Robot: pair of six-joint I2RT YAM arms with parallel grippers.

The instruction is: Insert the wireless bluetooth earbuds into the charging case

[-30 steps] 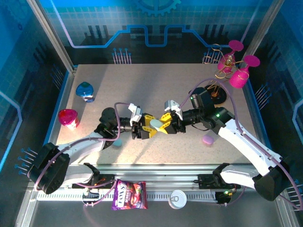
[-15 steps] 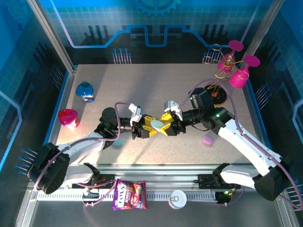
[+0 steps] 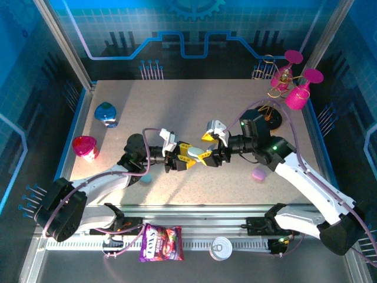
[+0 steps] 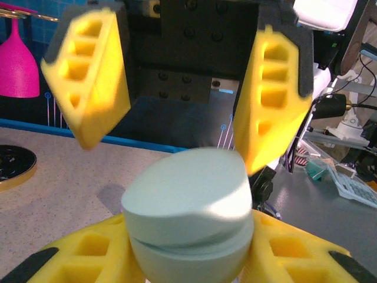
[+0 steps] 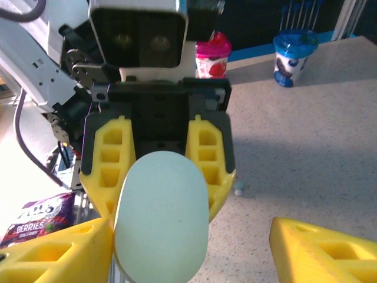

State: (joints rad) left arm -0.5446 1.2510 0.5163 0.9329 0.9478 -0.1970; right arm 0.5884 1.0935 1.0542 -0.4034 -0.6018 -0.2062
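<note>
- Speckled desk (image 3: 235,106) lies under your pale green charging case (image 4: 188,206).
- Your left tool (image 5: 160,194) clamps that case.
- Your right tool (image 4: 175,144) gapes just beside it.
- Tiny pale earbud (image 5: 238,191) rests on the desk near the case.

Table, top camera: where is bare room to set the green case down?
Bare: far middle, between the blue cup and the pink glasses. Crowded: the centre, where left tool and right tool meet at the green case.

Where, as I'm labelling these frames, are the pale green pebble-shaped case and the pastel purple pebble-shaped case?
pale green pebble-shaped plastic case (image 4: 185,190), left wrist view, on its domed lid.
pastel purple pebble-shaped plastic case (image 3: 258,174), top external view, on its top.
</note>
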